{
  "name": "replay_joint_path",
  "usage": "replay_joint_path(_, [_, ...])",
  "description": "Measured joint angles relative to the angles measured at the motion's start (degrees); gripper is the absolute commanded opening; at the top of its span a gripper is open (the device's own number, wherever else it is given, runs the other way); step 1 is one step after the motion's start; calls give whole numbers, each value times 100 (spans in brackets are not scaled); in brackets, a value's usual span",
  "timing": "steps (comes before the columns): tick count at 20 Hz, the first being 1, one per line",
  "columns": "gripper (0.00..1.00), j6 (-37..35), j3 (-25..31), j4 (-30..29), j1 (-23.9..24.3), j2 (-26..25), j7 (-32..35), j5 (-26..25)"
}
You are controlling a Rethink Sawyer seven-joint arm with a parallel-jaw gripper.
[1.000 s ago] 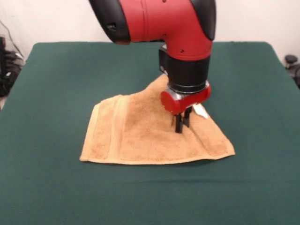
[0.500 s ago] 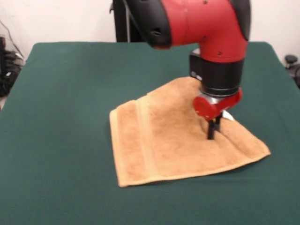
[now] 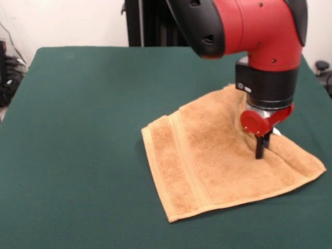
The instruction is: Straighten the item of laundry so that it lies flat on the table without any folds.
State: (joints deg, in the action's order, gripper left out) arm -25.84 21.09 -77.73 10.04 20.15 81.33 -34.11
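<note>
The red and black claw (image 3: 261,153), fingers pinched shut on the small tan terry towel (image 3: 223,161), has dragged it toward the right side of the dark green felt table (image 3: 78,129); it looks nearly flat, one ridge remaining beside the grip.

The towel (image 3: 218,155) is golden-brown terry with a plainer woven band of the same colour near one edge. The table (image 3: 78,129) is dark green felt. The arm (image 3: 249,26) is red and black, its gripper (image 3: 261,151) black.
</note>
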Motion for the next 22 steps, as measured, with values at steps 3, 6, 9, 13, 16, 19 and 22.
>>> replay_joint_path(3, [0, 1, 2, 57, -48, -27, 0, 34])
replay_joint_path(6, [0, 0, 2, 71, -58, -34, 0, 42])
replay_joint_path(9, [0, 0, 1, 73, -60, -34, 0, 42])
replay_joint_path(13, [100, 1, 2, 73, -59, -37, 0, 71])
replay_joint_path(16, [100, 6, 1, 73, -62, -39, 1, 87])
replay_joint_path(19, [100, 25, -4, 76, -100, -44, 9, 223])
replay_joint_path(22, [100, 25, -3, 14, -122, -19, 23, 509])
